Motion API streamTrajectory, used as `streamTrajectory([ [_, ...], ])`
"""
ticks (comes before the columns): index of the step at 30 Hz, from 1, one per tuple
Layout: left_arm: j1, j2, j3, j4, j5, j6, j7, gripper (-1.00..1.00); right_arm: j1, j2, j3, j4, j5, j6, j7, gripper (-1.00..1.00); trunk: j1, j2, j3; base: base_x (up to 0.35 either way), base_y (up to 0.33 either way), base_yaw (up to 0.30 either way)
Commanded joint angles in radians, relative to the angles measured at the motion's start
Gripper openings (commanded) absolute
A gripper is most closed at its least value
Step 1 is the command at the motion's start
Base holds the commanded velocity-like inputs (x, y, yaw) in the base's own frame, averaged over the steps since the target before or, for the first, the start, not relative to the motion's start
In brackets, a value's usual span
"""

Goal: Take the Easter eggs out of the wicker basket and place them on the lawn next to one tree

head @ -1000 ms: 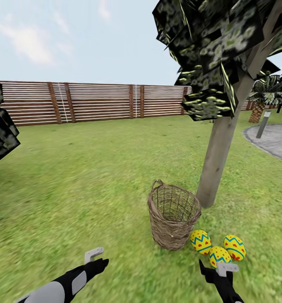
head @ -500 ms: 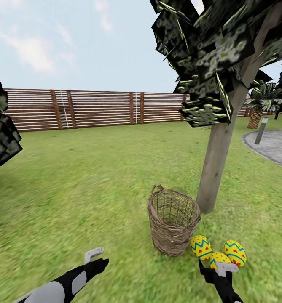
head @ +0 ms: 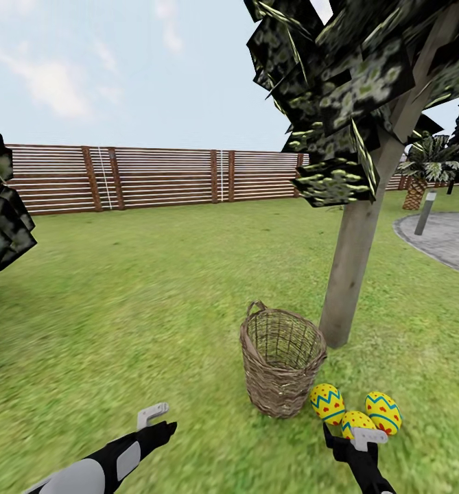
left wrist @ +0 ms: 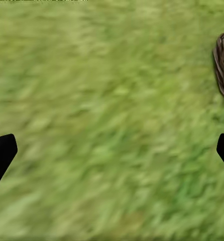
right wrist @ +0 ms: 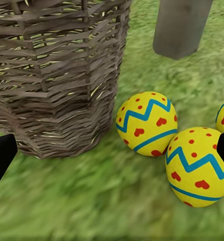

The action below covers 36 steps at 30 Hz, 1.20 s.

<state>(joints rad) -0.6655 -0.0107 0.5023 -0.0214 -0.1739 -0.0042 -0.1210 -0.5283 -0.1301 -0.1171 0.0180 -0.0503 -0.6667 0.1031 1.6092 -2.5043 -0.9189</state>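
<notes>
Both grippers' fingers (right wrist: 1,155) released above blurry green lawn (head: 140,295), wooden fence (head: 154,175) behind.

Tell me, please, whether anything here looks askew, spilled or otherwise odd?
Nothing stands out. The wicker basket stands upright on the lawn, and the three Easter eggs lie undamaged on the grass beside it, near the tree.

A slatted wooden fence (head: 154,177) with brown posts runs along the far edge. A grey paved area (head: 445,240) lies far right, with a short bollard light (head: 426,211) and a palm (head: 421,171) beside it.
</notes>
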Motion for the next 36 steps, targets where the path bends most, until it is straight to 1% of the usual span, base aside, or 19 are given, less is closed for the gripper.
streamTrajectory([
  [1, 0.0, 0.0, 0.009, -0.001, -0.01, 0.0, -0.002, 1.0, -0.001, 0.0, -0.007, 0.002, -0.005, -0.004, 0.01, 1.0, 0.0, 0.0, -0.001, 0.0, 0.0, 0.0],
  [36, 0.0, 0.0, 0.008, 0.0, -0.01, 0.0, -0.002, 1.0, -0.001, 0.0, -0.007, 0.002, -0.005, -0.004, 0.01, 1.0, 0.0, 0.0, -0.001, 0.0, 0.0, 0.0],
])
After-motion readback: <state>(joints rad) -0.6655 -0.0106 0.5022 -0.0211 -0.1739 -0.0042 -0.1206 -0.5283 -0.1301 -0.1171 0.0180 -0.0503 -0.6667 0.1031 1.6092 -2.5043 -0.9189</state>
